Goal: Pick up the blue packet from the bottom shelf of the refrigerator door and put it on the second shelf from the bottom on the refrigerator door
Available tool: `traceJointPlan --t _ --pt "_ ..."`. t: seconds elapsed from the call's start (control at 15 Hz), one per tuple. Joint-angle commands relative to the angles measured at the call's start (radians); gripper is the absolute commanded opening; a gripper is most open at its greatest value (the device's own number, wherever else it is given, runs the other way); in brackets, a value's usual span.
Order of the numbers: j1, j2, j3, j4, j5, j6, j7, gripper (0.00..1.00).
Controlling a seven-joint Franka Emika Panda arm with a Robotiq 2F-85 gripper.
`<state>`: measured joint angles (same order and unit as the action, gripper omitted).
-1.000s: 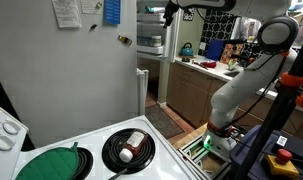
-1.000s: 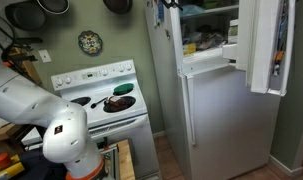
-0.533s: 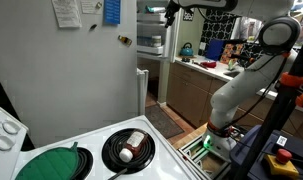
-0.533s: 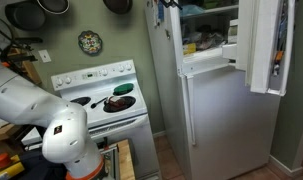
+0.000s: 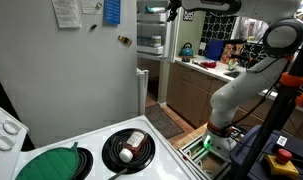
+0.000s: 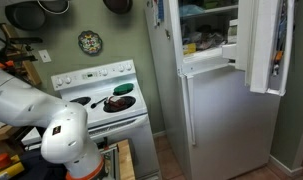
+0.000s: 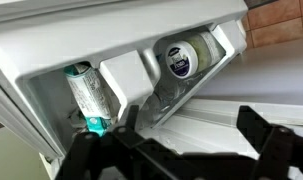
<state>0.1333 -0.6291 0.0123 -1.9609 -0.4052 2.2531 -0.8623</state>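
In the wrist view my gripper (image 7: pixel 191 116) is open and empty, its two dark fingers at the bottom of the frame. Just beyond it is the white refrigerator door (image 7: pixel 51 40) with bins. One bin holds a green-and-white tube (image 7: pixel 86 95). Another holds a round blue-lidded jar (image 7: pixel 183 55). No blue packet shows clearly in any view. In an exterior view the gripper (image 5: pixel 171 10) is high up by the open refrigerator shelves (image 5: pixel 151 42). The same open door panel (image 6: pixel 261 45) with bins shows in an exterior view.
A white stove (image 5: pixel 101 155) with a bottle on it (image 5: pixel 128 148) stands next to the refrigerator's grey side (image 5: pixel 81 70). A kitchen counter (image 5: pixel 206 65) with clutter lies beyond. The robot's base (image 6: pixel 61 140) stands in front of the stove (image 6: pixel 101 100).
The gripper has edged slightly up and to the side near the top of the refrigerator. Nothing was grasped or released.
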Motion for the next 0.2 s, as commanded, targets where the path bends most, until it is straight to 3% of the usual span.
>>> traceJointPlan --t 0.0,0.13 --pt "-0.008 -0.004 0.003 0.001 0.003 -0.001 -0.002 1.00" --pt "-0.009 -0.012 0.002 -0.004 0.002 -0.001 -0.002 1.00"
